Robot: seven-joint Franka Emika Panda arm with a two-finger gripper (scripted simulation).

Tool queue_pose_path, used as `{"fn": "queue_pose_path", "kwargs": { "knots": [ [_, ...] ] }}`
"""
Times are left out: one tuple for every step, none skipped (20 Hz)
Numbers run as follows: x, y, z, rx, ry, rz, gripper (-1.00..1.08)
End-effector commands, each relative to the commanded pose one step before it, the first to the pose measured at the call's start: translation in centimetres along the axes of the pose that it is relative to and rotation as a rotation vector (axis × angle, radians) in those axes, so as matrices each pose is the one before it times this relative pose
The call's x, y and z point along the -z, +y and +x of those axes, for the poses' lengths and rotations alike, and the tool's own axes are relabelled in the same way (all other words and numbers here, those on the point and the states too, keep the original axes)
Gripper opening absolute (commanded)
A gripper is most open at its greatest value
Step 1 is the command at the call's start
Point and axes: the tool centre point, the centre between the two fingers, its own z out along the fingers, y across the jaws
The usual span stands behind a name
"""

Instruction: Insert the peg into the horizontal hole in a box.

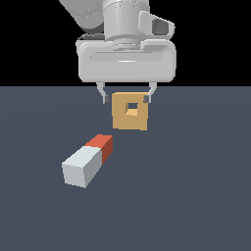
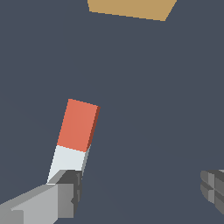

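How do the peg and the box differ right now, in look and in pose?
The peg is a long bar, grey-white with one red-orange end; the box is a squat square block, tan all over. The peg lies flat on the floor, its red end toward the box; the box stands upright. The box has a square hole through its face; the peg shows none. Both are square-edged and untouched.

The peg (image 1: 87, 161) is showing pale grey-white along most of its length, with one red-orange end. The box (image 1: 129, 112) is showing tan-yellow. The surface (image 1: 196, 196) is appearing dark slate blue-grey. The hand (image 1: 126, 100) is showing light grey, with darker grey fingertips (image 2: 70, 192).
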Motion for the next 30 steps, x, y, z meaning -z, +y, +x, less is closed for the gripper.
{"fn": "queue_pose_path", "kwargs": {
  "knots": [
    [-0.001, 0.001, -0.001, 0.00000, 0.00000, 0.00000, 1.00],
    [-0.014, -0.015, 0.013, 0.00000, 0.00000, 0.00000, 1.00],
    [-0.042, -0.046, -0.063, -0.00169, -0.00006, 0.00000, 1.00],
    [-0.073, -0.076, -0.060, -0.00207, -0.00006, 0.00004, 1.00],
    [-0.102, -0.107, -0.086, -0.00293, -0.00008, 0.00005, 1.00],
    [-0.131, -0.138, -0.111, -0.00378, -0.00010, 0.00006, 1.00],
    [-0.161, -0.170, -0.135, -0.00463, -0.00013, 0.00008, 1.00],
    [-0.192, -0.202, -0.162, -0.00552, -0.00016, 0.00009, 1.00],
    [-0.222, -0.234, -0.187, -0.00640, -0.00018, 0.00011, 1.00],
    [-0.254, -0.267, -0.214, -0.00730, -0.00021, 0.00012, 1.00],
    [-0.286, -0.301, -0.240, -0.00822, -0.00024, 0.00014, 1.00],
    [-0.319, -0.335, -0.269, -0.00918, -0.00027, 0.00016, 1.00],
    [-0.353, -0.370, -0.296, -0.01014, -0.00030, 0.00017, 1.00],
    [-0.388, -0.406, -0.326, -0.01115, -0.00033, 0.00019, 1.00],
    [-0.424, -0.444, -0.356, -0.01219, -0.00037, 0.00021, 1.00],
    [-0.461, -0.481, -0.385, -0.01320, -0.00040, 0.00023, 1.00],
    [-0.497, -0.517, -0.414, -0.01423, -0.00044, 0.00024, 1.00],
    [-0.523, -0.541, -0.434, -0.01491, -0.00047, 0.00026, 1.00],
    [-0.503, -0.519, -0.416, -0.01431, -0.00046, 0.00025, 1.00],
    [-0.478, -0.490, -0.395, -0.01358, -0.00044, 0.00024, 1.00],
    [-0.452, -0.461, -0.372, -0.01278, -0.00042, 0.00022, 1.00],
    [-0.425, -0.431, -0.348, -0.01197, -0.00039, 0.00021, 1.00],
    [-0.398, -0.399, -0.322, -0.01113, -0.00035, 0.00020, 1.00],
    [-0.369, -0.367, -0.298, -0.01028, -0.00031, 0.00019, 1.00],
    [-0.339, -0.334, -0.270, -0.00936, -0.00027, 0.00017, 1.00],
    [-0.307, -0.300, -0.243, -0.00842, -0.00024, 0.00016, 1.00],
    [-0.274, -0.264, -0.216, -0.00750, -0.00021, 0.00014, 1.00],
    [-0.239, -0.229, -0.186, -0.00647, -0.00017, 0.00012, 1.00],
    [-0.202, -0.192, -0.158, -0.00548, -0.00014, 0.00011, 1.00],
    [-0.166, -0.156, -0.129, -0.00447, -0.00011, 0.00009, 1.00]
  ]
}}
